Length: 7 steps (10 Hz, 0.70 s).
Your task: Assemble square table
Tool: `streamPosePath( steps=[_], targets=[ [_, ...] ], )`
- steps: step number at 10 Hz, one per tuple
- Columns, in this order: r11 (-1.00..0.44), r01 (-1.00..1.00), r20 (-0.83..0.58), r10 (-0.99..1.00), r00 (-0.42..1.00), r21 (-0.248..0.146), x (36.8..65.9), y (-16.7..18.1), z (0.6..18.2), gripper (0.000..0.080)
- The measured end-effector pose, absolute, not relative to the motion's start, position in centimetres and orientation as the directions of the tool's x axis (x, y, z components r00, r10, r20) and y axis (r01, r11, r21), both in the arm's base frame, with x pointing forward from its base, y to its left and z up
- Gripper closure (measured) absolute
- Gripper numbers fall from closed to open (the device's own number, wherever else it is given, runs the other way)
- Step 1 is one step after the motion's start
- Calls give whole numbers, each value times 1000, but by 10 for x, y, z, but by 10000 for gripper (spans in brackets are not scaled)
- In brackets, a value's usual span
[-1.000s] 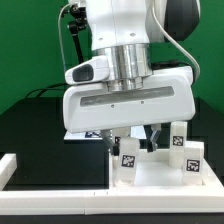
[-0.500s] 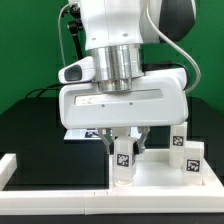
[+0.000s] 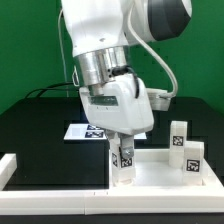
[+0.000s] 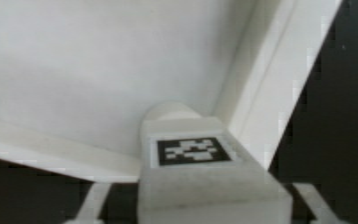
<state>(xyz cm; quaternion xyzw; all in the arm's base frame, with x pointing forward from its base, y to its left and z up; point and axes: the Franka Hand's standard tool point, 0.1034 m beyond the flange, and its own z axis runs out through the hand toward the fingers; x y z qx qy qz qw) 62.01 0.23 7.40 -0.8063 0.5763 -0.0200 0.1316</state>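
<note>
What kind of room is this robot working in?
Probably a robot test lab: a green curtain hangs behind a black table, the marker board lies on it, and the white furniture parts, like the leg under the gripper, carry tags.

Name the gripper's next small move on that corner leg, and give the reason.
Probably let go of the leg, to regrip it for the next turn into its corner socket. The gripper is closed around it, the leg stands upright at the square top's corner, and the wrist has rotated since a second ago.

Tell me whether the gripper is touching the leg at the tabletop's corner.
Touching. In the exterior view the gripper closes around the top of the leg with no gap; the wrist view shows the leg between its fingers.
</note>
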Motion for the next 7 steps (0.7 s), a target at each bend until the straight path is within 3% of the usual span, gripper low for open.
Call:
streamPosePath(
  steps=[2, 3, 4, 5, 7],
  targets=[
    [-336, -911, -111, -923, 370, -238, 620, 3, 74, 475],
    [-363, -900, -102, -913, 395, -240, 620, 3, 74, 299],
    [-555, -795, -40, -814, 580, -246, 621, 3, 74, 299],
    [-649, -720, -7, -742, 671, -247, 623, 4, 74, 182],
    [-725, -644, 20, -667, 745, -244, 622, 3, 73, 160]
  ],
)
